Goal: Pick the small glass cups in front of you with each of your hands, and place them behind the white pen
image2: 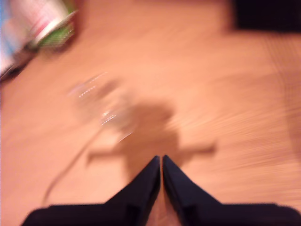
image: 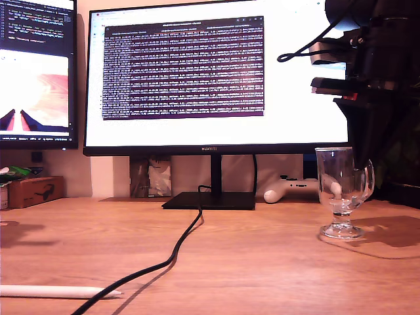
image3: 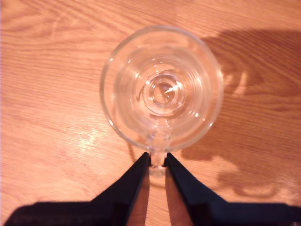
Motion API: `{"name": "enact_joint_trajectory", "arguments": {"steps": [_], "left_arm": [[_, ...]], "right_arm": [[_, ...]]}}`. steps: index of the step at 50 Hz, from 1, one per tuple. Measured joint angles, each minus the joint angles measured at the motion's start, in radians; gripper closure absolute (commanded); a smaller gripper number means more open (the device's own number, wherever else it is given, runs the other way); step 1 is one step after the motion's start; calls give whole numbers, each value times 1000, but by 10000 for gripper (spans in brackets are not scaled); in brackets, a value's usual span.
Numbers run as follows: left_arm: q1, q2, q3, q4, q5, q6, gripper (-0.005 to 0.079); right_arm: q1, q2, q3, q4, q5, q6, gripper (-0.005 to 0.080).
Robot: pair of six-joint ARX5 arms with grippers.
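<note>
While the wooden worktop point(image: 262, 262) lies broad and grained beneath us, we judge the step to be the pickup: our second claw point(image3: 157, 160) pinches the loop handle of one clear, stemmed glass cup point(image: 341, 190), standing upright at the exterior view's right. A slim white pen point(image: 59, 291) lies at that view's lower left. Our first claw point(image2: 161, 162) is closed and empty, the same cup point(image2: 106, 106) a blur near it.

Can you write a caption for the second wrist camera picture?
My second gripper pinches the handle of a clear glass cup standing upright on the wooden desk.
</note>
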Motion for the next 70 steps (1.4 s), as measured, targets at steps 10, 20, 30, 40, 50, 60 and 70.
{"name": "enact_joint_trajectory", "arguments": {"steps": [10,20,30,40,50,60,70], "left_arm": [[71,130,116,-81,-11,-59,481],[81,265,118,-63,-11,-127,481],[94,327,118,0,-16,-137,480],[113,360,118,65,-22,-137,481],[116,407,118,90,-22,-137,481],[116,455,118,130,2,-137,481],[116,485,118,132,9,-137,487]], "right_arm": [[0,0,0,3,0,-16,763],[0,0,0,5,0,-18,763],[0,0,0,8,0,-35,763],[0,0,0,12,0,-39,763],[0,0,0,24,0,-39,763],[0,0,0,31,0,-39,763],[0,0,0,35,0,-39,763]]}}
